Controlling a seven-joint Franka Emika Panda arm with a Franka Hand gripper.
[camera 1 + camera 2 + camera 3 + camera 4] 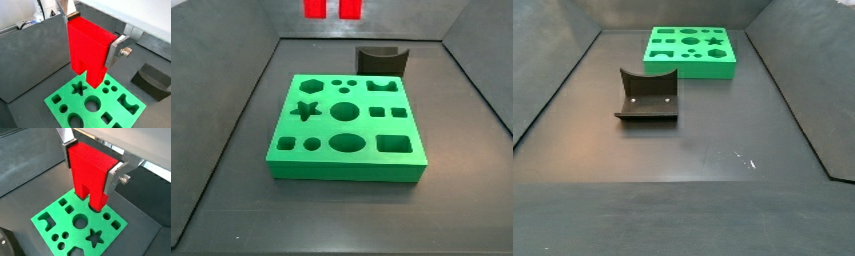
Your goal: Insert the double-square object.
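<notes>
My gripper (pixel 90 40) is shut on the double-square object (pixel 87 50), a tall bright red block. It holds the block upright with the two square legs pointing down. Both wrist views show this; in the other the gripper (pixel 91 168) grips the red block (pixel 90 175) by its sides. The legs hang above the green board (pixel 77 102), apart from it. The board (pixel 61 214) has several shaped holes. In a side view only the red legs (pixel 331 9) show at the top edge, high over the board (pixel 345 170). In a side view the board (pixel 691 67) lies far back, and the gripper is out of view.
The dark fixture (pixel 648 95) with a curved top stands on the floor beside the board, also seen in a side view (pixel 382 58) and a wrist view (pixel 152 80). Dark sloping walls enclose the floor.
</notes>
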